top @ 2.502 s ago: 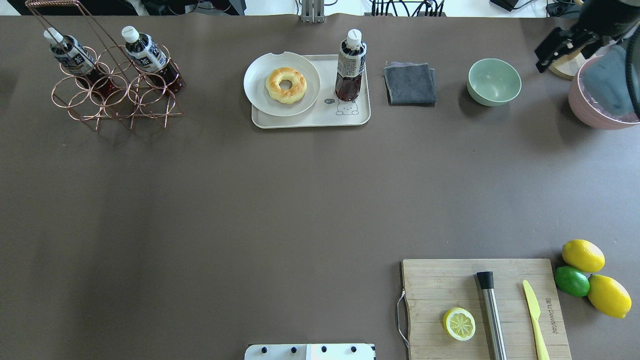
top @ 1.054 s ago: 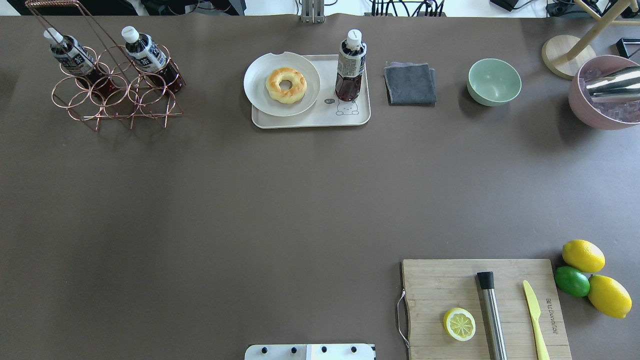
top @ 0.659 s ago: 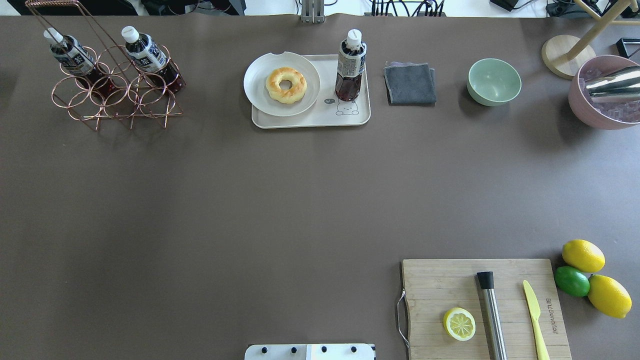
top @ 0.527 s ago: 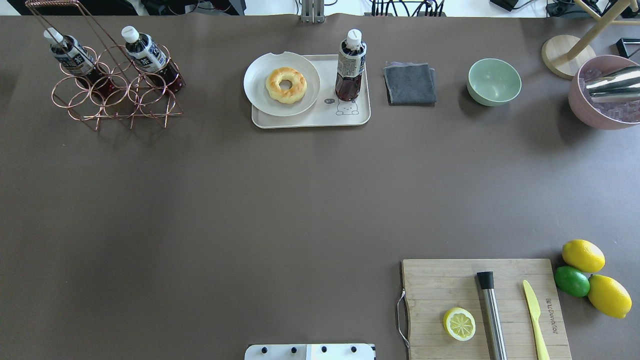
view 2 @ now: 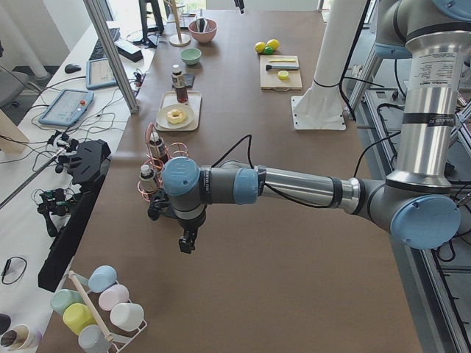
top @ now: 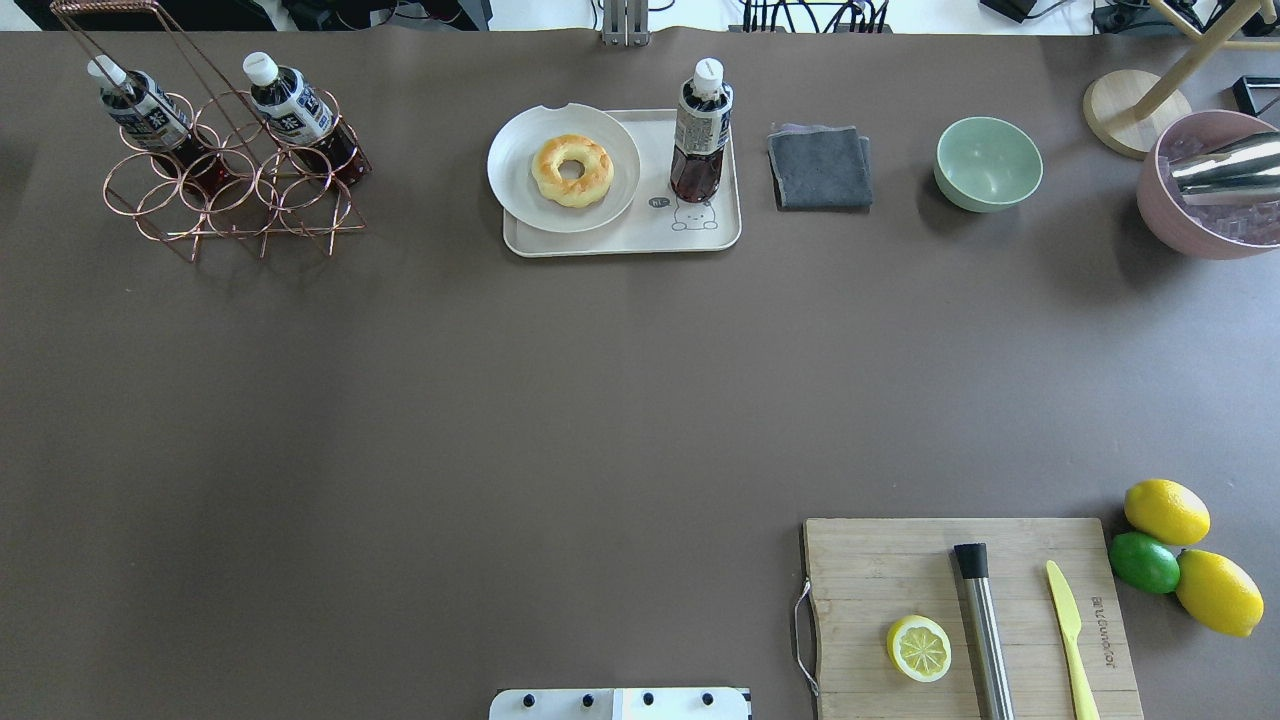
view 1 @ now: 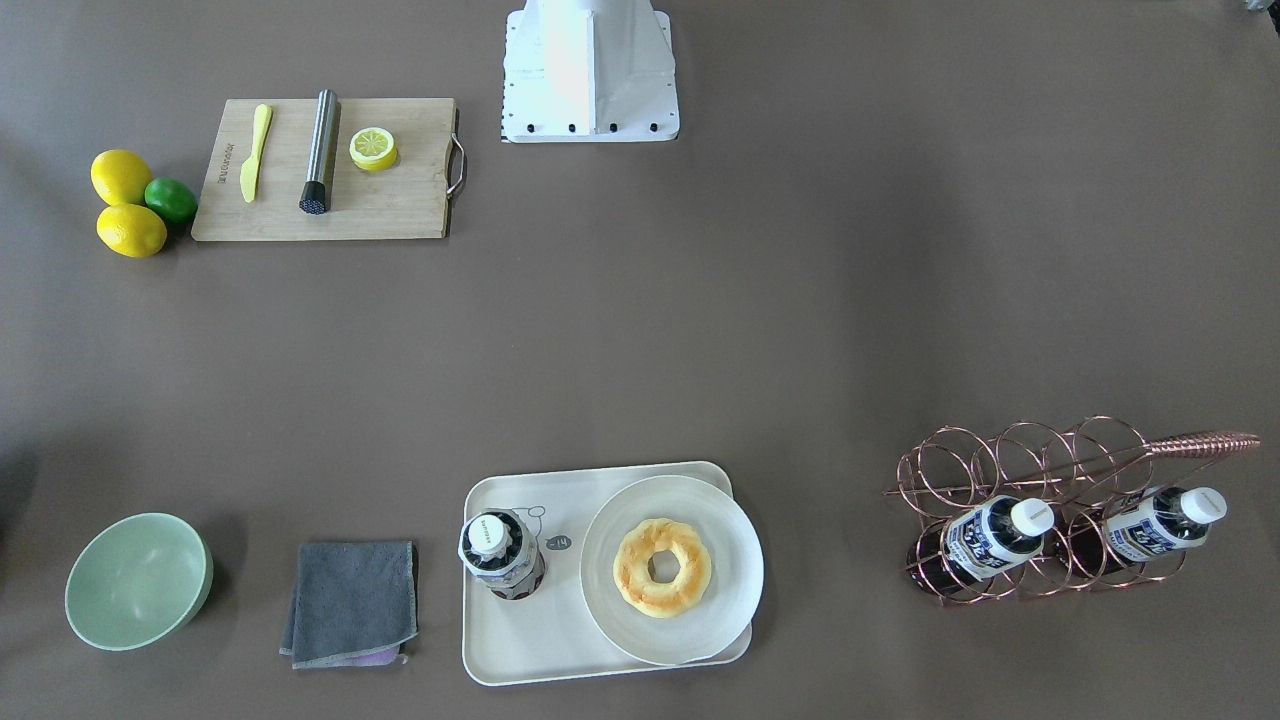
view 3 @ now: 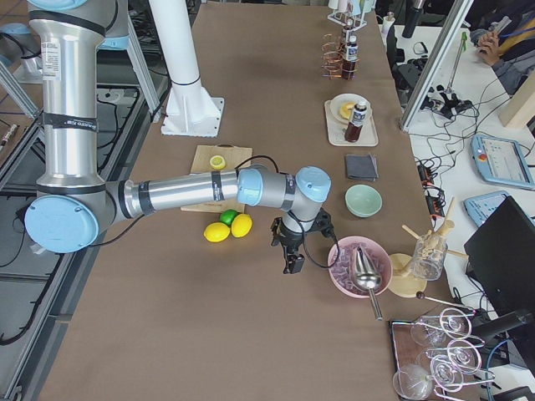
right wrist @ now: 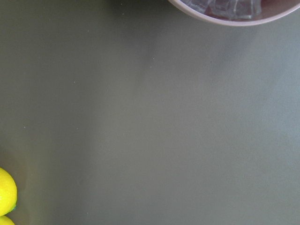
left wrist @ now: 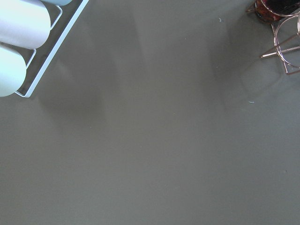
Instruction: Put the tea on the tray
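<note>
I can't tell if the left pincer (view 2: 188, 243) or the right pincer (view 3: 290, 263) is spread or closed, both hanging well apart from the tea (top: 700, 130), upright on the tray (top: 640, 240), likely lightish, slick and squeezable, best gripped round its blue-and-white label, dark brown under a white cap.

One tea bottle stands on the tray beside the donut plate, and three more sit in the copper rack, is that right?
Not quite: the copper rack holds two bottles, not three, as the overhead view shows. The rest is right: one tea bottle stands on the tray beside the donut plate.
</note>
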{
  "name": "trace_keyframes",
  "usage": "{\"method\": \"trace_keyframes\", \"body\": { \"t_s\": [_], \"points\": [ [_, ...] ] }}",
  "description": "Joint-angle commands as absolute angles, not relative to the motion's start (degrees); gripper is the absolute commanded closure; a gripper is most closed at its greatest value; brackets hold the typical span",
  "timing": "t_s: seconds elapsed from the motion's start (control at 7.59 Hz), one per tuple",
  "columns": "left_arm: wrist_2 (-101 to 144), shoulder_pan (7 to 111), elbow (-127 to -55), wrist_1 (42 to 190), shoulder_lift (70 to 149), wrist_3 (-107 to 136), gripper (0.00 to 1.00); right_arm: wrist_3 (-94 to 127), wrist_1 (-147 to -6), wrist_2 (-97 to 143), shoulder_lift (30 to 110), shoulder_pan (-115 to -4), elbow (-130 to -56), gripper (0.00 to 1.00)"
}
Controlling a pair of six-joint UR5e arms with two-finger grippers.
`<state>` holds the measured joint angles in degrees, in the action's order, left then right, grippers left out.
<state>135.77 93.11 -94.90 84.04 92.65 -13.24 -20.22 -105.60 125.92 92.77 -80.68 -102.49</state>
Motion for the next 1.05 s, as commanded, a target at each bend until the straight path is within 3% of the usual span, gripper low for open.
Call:
{"method": "trace_keyframes", "body": {
  "t_s": [0.0,0.92],
  "points": [
    [134.6,93.3,-94.9,84.7,92.5,-13.3,0.02,-20.2,-105.3,125.9,92.7,-80.7,-102.5,0.0],
    [133.0,93.3,-95.8,84.8,92.4,-13.0,0.02,-20.1,-104.6,126.0,92.3,-80.8,-102.5,0.0]
  ]
}}
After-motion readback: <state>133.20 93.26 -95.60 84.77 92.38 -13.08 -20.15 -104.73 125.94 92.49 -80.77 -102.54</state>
